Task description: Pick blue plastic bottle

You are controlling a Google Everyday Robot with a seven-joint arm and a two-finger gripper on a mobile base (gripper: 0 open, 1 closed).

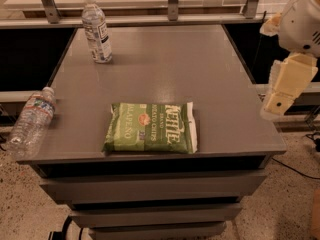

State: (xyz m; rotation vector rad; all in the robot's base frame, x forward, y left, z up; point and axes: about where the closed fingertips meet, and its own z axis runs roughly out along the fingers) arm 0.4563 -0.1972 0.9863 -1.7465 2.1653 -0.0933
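The blue plastic bottle (97, 30) stands upright at the table's far left corner. It is clear and ribbed, with a white cap and a white label carrying a dark printed block. My gripper (276, 104) hangs on the cream-coloured arm (300, 24) just past the table's right edge. It is level with the middle of the table and far from the bottle, and it holds nothing that I can see.
A green Kettle chips bag (150, 128) lies flat at the front centre of the grey table (200, 84). A second clear bottle (31, 123) with a bluish-and-red label lies on its side at the front left edge. Shelving rails run behind the table.
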